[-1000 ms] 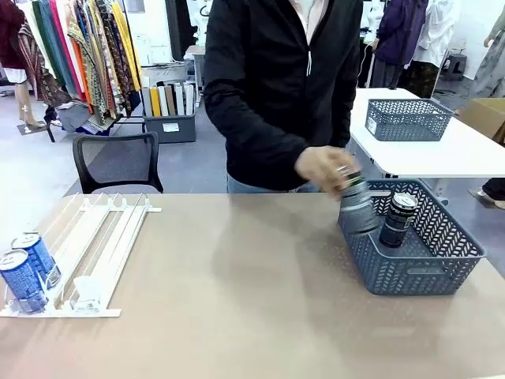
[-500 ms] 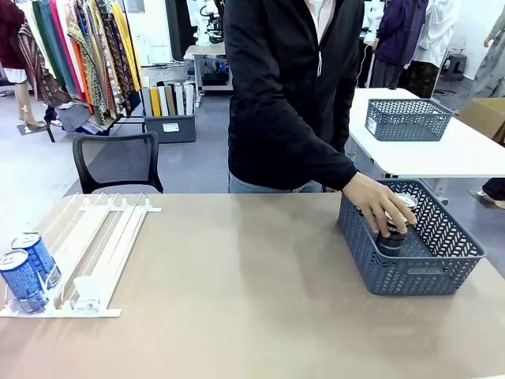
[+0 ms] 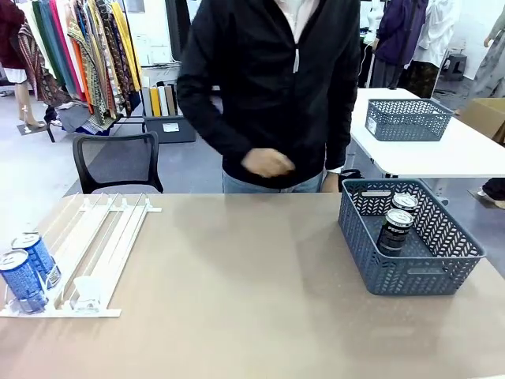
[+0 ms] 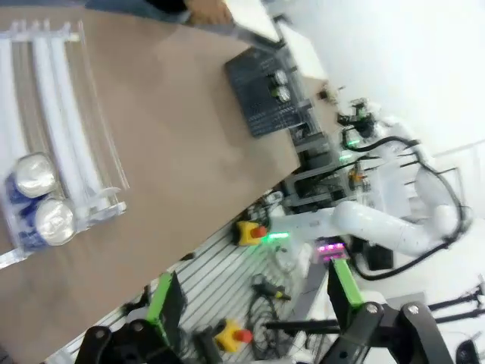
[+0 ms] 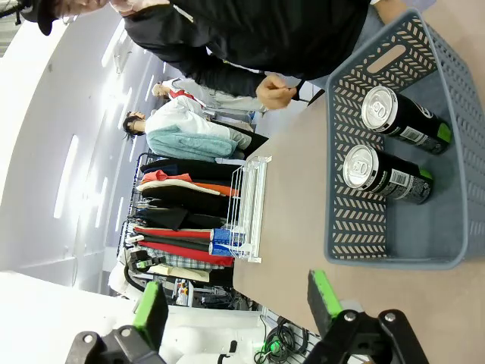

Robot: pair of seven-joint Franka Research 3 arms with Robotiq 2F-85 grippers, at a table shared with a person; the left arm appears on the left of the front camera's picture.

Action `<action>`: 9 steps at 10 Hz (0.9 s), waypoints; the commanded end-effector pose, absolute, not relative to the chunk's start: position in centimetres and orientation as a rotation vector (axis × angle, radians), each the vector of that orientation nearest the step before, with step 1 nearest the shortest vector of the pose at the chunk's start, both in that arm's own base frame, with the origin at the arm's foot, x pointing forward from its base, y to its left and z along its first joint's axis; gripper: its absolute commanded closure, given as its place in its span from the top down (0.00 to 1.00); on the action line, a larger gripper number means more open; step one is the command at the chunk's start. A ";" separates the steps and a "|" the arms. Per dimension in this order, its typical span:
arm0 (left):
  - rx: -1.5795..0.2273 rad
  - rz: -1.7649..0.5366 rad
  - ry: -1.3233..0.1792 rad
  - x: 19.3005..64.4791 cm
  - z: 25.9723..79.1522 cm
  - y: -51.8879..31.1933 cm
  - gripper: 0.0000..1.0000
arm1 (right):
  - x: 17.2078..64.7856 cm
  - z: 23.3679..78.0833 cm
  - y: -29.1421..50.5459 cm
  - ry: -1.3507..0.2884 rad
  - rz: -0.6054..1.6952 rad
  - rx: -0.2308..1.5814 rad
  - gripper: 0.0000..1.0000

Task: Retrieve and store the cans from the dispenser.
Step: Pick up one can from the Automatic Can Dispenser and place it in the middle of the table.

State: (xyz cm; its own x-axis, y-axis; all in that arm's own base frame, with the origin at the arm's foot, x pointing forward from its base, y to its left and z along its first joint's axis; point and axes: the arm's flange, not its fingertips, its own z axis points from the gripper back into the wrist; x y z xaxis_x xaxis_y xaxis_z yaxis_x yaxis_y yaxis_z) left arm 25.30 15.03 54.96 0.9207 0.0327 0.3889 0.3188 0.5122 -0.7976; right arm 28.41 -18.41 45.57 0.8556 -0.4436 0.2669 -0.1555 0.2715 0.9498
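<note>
The dispenser (image 3: 99, 245) lies at the table's left with two blue cans (image 3: 30, 270) upright at its near end. Two dark cans (image 3: 394, 230) stand in the grey-blue basket (image 3: 410, 276) at the right. The person's hand (image 3: 268, 163) hangs empty over the far edge. In the left wrist view my left gripper (image 4: 250, 296) is open, high off the table, off to the side of the blue cans (image 4: 42, 199) and the dispenser (image 4: 61, 106). In the right wrist view my right gripper (image 5: 236, 299) is open, apart from the basket (image 5: 356, 227) holding the dark cans (image 5: 390, 148).
A second grey basket (image 3: 408, 118) sits on a white table at the back right. A black chair (image 3: 118, 162) stands behind the table's far left. Bare tabletop (image 3: 237, 276) stretches between dispenser and basket.
The person set a dark can into the basket beside the other one, let go and drew the hand back to the left. The blue cans have not moved.
</note>
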 end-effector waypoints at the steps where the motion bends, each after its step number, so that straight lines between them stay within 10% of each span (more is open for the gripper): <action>1: -0.701 -0.242 -0.337 24.2 54.1 12.6 1.00 | 28.7 46.0 -18.4 -0.572 -0.202 1.320 1.00; 5: -0.174 -0.314 -0.384 23.9 51.9 7.0 1.00 | 28.7 46.0 -18.4 -0.572 -0.202 1.320 1.00; 9: -0.172 -0.316 -0.288 27.3 47.9 3.2 1.00 | 28.7 46.0 -18.4 -0.572 -0.202 1.320 1.00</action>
State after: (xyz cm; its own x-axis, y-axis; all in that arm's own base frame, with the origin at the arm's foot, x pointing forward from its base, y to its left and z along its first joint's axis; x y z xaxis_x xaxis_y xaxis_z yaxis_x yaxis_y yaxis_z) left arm 27.55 3.49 52.45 0.8917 -0.3078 0.3318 0.3608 0.9260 -0.1107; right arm 28.41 -18.40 45.59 0.8557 -0.4432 0.2672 -0.1557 0.2719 0.9496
